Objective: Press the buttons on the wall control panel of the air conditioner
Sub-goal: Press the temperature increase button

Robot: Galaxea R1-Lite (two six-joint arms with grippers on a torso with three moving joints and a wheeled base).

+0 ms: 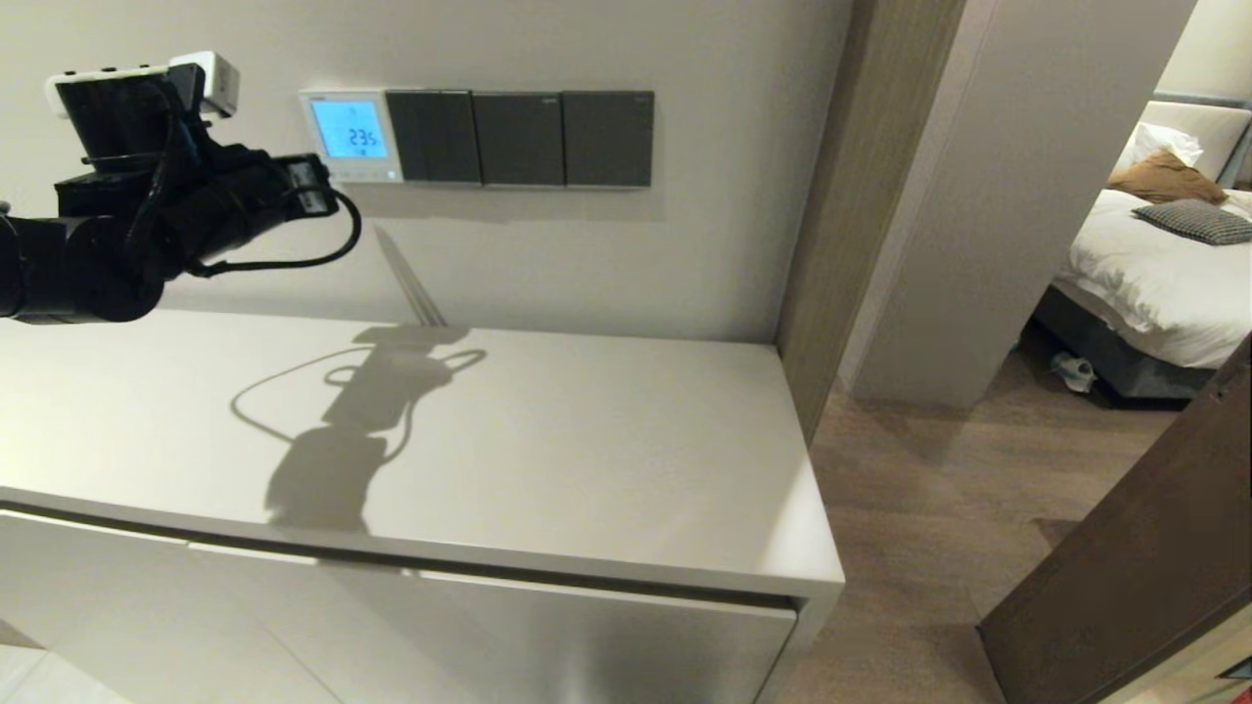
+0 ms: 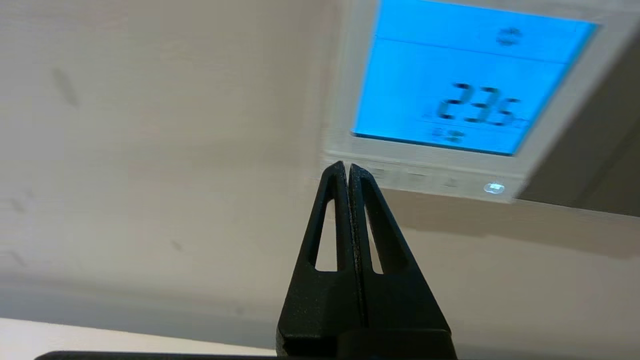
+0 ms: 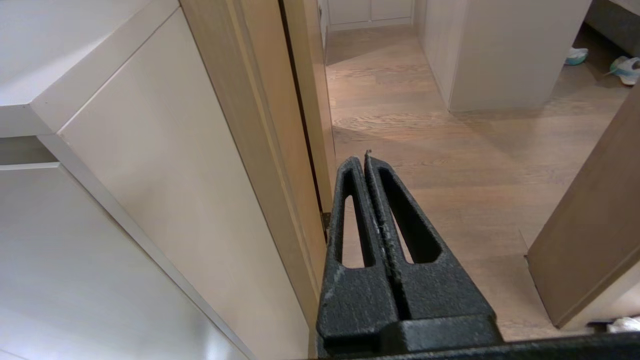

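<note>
Left gripper (image 2: 347, 167), fingers clenched, tip at panel's (image 1: 349, 137) lower left corner by buttons (image 2: 415, 177); screen lit; press underway, unconfirmed. Right gripper (image 3: 364, 161) clenched, low beside desk (image 3: 100, 100)

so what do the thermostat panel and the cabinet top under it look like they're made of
The control panel looks like white moulded plastic, smooth and slightly glossy, around a lit blue screen. The cabinet top looks like a pale matte laminate or painted board: it takes the arm's shadow with only a faint sheen. Neither is certain from looks.
</note>
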